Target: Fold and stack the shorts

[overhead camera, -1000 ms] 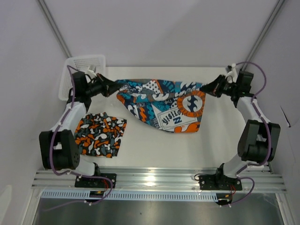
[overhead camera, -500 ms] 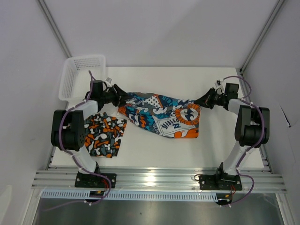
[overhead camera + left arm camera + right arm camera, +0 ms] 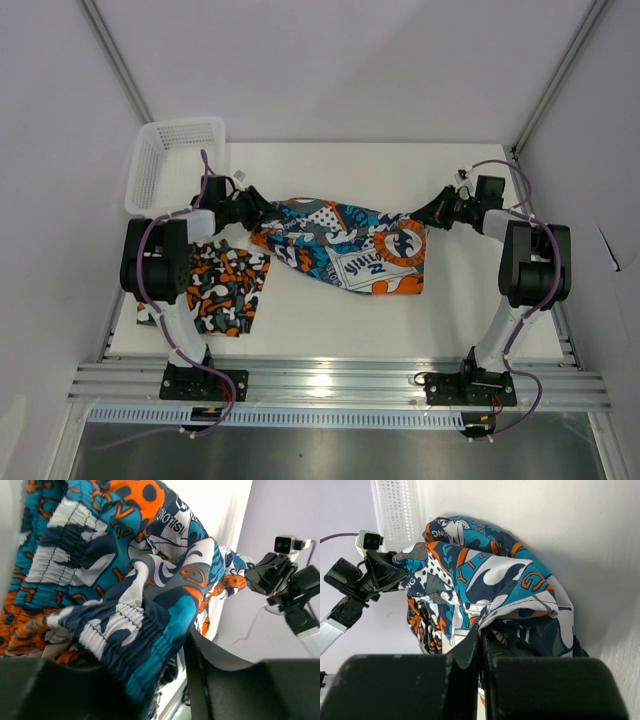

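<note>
Nearest the arm bases, on the left of the white table [image 3: 330, 325], the camouflage shorts [image 3: 213, 290] are being seen lying as a flat folded square, and nothing is being gripped there. Just beyond, at mid-table, the graphic-print shorts [image 3: 345, 248] are being stretched out in a rumpled band between the two arms. Their near side is being rested on the surface, and their left end is lying close to the camouflage pair. At the band's right end a fold of the cloth is being pinched by the right gripper [image 3: 432, 213]; in its wrist view the jaws are being pressed tightly together with fabric trapped between them. At the left end the jaws of the left gripper [image 3: 256, 211] are being held apart, and the gathered elastic waistband [image 3: 112, 622] is being cradled loosely in the gap rather than squeezed. The garment is being judged light, limp and quick to slump or bunch, so that no shape is being held by it unaided. The thick shirred waistband and the hemmed corners are being judged the surest places to be taken hold of, since a single layer of the thin printed cloth is likelier to slide out. Farthest off, at the back left corner, the white mesh basket [image 3: 185, 126] is being seen standing apart from both garments.
</note>
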{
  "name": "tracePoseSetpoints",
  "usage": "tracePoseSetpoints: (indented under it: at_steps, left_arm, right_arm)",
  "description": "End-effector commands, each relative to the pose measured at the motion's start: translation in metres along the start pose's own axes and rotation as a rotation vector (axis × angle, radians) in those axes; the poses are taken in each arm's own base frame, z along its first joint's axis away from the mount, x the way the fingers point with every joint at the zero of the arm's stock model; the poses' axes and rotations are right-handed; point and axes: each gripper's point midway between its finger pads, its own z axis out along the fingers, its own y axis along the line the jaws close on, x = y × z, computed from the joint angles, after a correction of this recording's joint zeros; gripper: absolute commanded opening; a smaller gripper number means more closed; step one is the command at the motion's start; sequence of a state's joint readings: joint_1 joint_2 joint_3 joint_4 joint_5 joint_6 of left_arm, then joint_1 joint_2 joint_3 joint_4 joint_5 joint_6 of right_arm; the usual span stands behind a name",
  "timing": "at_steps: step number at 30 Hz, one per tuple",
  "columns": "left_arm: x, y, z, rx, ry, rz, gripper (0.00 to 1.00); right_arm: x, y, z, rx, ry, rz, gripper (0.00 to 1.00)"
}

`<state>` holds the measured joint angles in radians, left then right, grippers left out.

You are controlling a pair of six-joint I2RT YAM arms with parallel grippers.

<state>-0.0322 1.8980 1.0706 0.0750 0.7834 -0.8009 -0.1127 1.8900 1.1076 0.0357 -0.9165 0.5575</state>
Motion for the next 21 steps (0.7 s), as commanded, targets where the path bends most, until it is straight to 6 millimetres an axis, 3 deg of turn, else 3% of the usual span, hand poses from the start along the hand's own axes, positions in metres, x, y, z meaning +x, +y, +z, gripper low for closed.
tracePoseSetpoints:
  at_steps: [1,3,4,6,7,11,13,14,15,17,21]
  left_arm:
    - [-0.018,-0.024,-0.012,0.022,-0.064,0.152,0.4]
    - [-0.017,-0.023,-0.014,0.015,-0.064,0.154,0.27]
    - [-0.016,-0.023,-0.014,0.014,-0.063,0.156,0.16]
    - [-0.016,-0.025,-0.015,0.016,-0.063,0.158,0.05]
    - [-0.016,-0.027,-0.016,0.022,-0.062,0.157,0.0]
    - [-0.017,-0.035,-0.02,0.032,-0.066,0.155,0.0]
    - [-0.017,-0.038,-0.022,0.032,-0.07,0.154,0.0]
    - [-0.016,-0.039,-0.022,0.038,-0.063,0.149,0.0]
    - [-0.016,-0.043,-0.024,0.048,-0.064,0.153,0.0]
    - [-0.012,-0.046,-0.026,0.063,-0.052,0.136,0.0]
    - [-0.007,-0.074,-0.037,0.149,-0.031,0.115,0.0]
  right_arm:
    - [-0.017,0.013,0.003,-0.039,-0.027,-0.052,0.01]
    - [-0.019,0.014,0.002,-0.052,-0.033,-0.061,0.09]
    - [-0.018,0.016,0.002,-0.066,-0.029,-0.066,0.13]
    - [-0.021,0.021,0.0,-0.095,-0.04,-0.07,0.28]
    - [-0.02,0.02,-0.001,-0.104,-0.039,-0.064,0.31]
    - [-0.019,0.02,-0.002,-0.124,-0.035,-0.054,0.39]
    - [-0.019,0.018,-0.003,-0.122,-0.037,-0.052,0.28]
    - [-0.019,0.017,-0.003,-0.12,-0.035,-0.046,0.08]
    - [-0.019,0.017,-0.003,-0.118,-0.037,-0.044,0.0]
    - [-0.02,0.016,-0.007,-0.12,-0.05,-0.045,0.0]
    - [-0.031,0.043,-0.028,-0.205,-0.107,-0.072,0.0]
